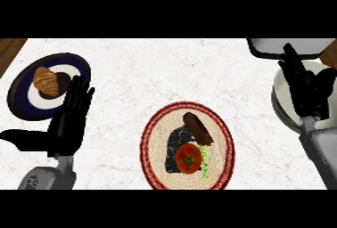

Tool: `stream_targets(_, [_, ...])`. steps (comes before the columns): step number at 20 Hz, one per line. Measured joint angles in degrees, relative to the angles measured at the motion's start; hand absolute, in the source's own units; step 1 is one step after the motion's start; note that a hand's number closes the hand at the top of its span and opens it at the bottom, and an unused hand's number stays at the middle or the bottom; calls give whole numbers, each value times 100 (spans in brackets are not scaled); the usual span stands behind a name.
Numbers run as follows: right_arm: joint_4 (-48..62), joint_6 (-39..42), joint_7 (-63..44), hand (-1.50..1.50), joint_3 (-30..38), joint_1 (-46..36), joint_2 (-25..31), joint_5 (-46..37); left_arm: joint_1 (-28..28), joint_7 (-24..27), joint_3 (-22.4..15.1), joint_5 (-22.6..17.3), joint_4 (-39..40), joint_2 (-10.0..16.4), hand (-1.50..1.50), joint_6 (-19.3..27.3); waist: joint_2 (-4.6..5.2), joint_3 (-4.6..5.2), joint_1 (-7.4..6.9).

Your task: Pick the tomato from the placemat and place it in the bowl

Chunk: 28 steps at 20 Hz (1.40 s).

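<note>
A red tomato (188, 158) with a green stem lies on the round woven placemat (158, 133) with a red rim, low in the middle of the head view. A brown sausage-like item (198, 128) lies just above it on the same mat. The pale bowl (281, 95) sits at the right edge, mostly hidden by my right hand (308, 91), which hovers over it with fingers straight and open. My left hand (71, 118) is at the left, fingers straight and pointing up, far from the tomato. Neither hand touches the tomato.
A dark blue and white plate (26, 95) with a croissant (46, 81) is at the far left, right beside my left fingers. A grey-rimmed object (266, 49) sits at the top right corner. Wooden edges show at both top corners of the white marble counter.
</note>
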<state>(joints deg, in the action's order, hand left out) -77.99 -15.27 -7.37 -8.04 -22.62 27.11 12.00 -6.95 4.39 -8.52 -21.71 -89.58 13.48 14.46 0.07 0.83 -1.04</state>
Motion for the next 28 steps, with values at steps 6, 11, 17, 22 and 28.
stream_targets(6, [-1496,528,952,150,-695,-401,-42,-401,30,-178,178,500,210,654,0,130,-104,-72,43])
stream_targets(11, [-1848,-110,691,-150,-1144,328,753,-2015,258,-378,347,740,344,1091,0,237,-188,-46,429])
stream_targets(17, [-3109,-1335,1018,-150,-2136,2243,705,-3627,381,-577,495,807,248,1401,0,212,-158,-75,546])
stream_targets(22, [-4097,-2025,685,-150,-2709,3711,756,-5039,205,-796,428,922,176,1388,0,205,-88,-76,410])
stream_targets(28, [-5308,-1363,-445,-150,-2838,4152,641,-6292,124,-776,458,1014,202,1280,0,39,-36,-75,220])
